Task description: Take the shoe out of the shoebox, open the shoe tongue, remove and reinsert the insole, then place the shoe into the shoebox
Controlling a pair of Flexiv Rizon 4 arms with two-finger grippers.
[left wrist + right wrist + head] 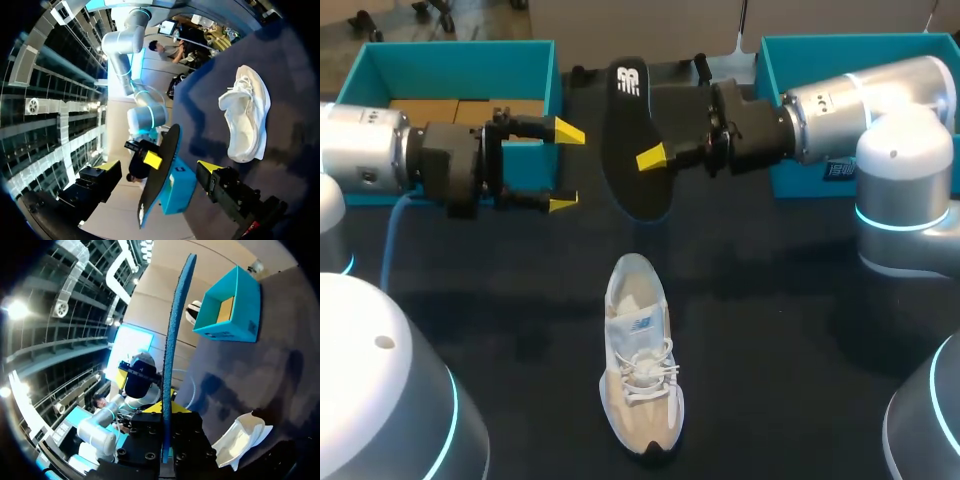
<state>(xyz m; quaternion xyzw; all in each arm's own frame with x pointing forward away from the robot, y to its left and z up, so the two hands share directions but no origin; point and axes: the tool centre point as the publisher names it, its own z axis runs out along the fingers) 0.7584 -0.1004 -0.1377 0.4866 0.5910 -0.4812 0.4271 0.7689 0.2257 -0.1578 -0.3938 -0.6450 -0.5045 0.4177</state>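
Insole (625,110) is clamped in the right pincer (653,157). Both fingers are closed on its edge, one yellow tip shows on the near face, and the other is hidden behind it. The insole is held off the counter (770,330), roughly flat with its black top face up. The right wrist view shows the blue underside edge running straight out from between the fingers.

Left pincer (567,168) is wide open and holds nothing. Its tips point at the insole, just short of it and not touching. In the left wrist view the insole sits edge-on ahead, in line with the gap between the two fingers.

Shoe (640,360) is white and beige, and stands upright on its sole on the counter. It is below both pincers, roughly under the gap between them, and well apart from either. The toe points toward the robot, the laces are still in, and the heel opening faces the insole.

Teal shoebox (470,52) with brown card inside sits behind the left pincer. Second teal box (820,45) sits behind the right arm.
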